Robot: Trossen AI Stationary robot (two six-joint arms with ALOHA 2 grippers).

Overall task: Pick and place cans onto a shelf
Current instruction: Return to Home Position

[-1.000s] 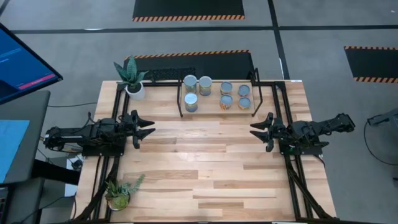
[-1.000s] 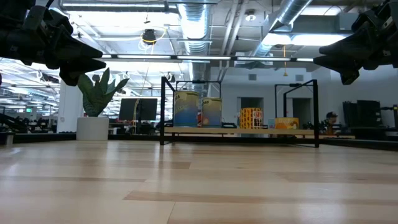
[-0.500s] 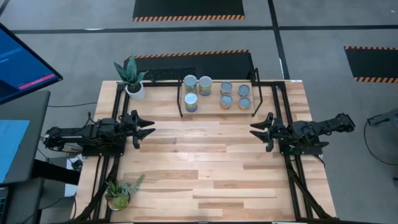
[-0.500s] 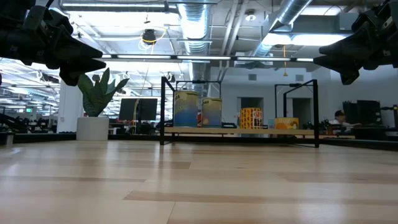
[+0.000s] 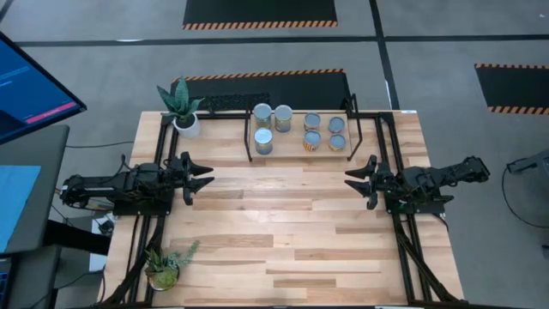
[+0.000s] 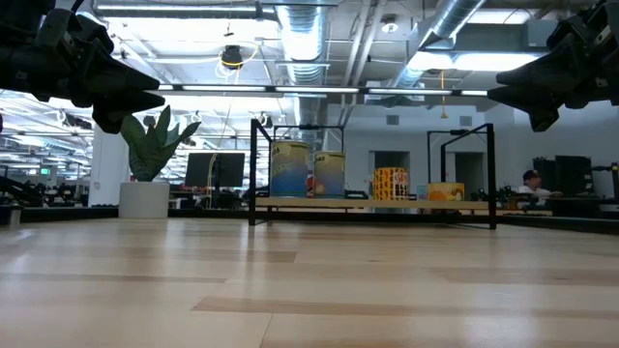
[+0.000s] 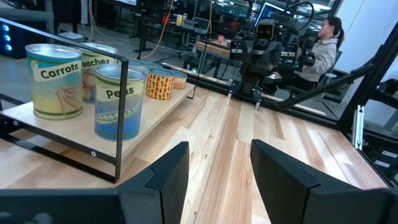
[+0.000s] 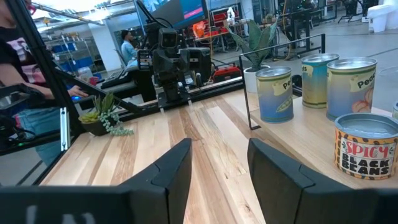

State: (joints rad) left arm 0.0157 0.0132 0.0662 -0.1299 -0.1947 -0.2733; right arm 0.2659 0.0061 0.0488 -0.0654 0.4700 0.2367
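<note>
Several cans stand upright on their bases on the shelf (image 5: 296, 154) at the table's far middle: three taller ones (image 5: 263, 141) on its left, four short ones (image 5: 324, 133) on its right. They also show in the left wrist view (image 7: 118, 102) and the right wrist view (image 8: 365, 144). My left gripper (image 5: 206, 176) hovers open and empty above the table's left side. My right gripper (image 5: 352, 182) hovers open and empty above the right side. Both point toward the table's middle.
A potted plant (image 5: 182, 110) stands at the far left beside the shelf, another (image 5: 163, 268) at the near left corner. The shelf's thin black frame (image 6: 259, 169) rises above its board. People sit beyond the table in the wrist views.
</note>
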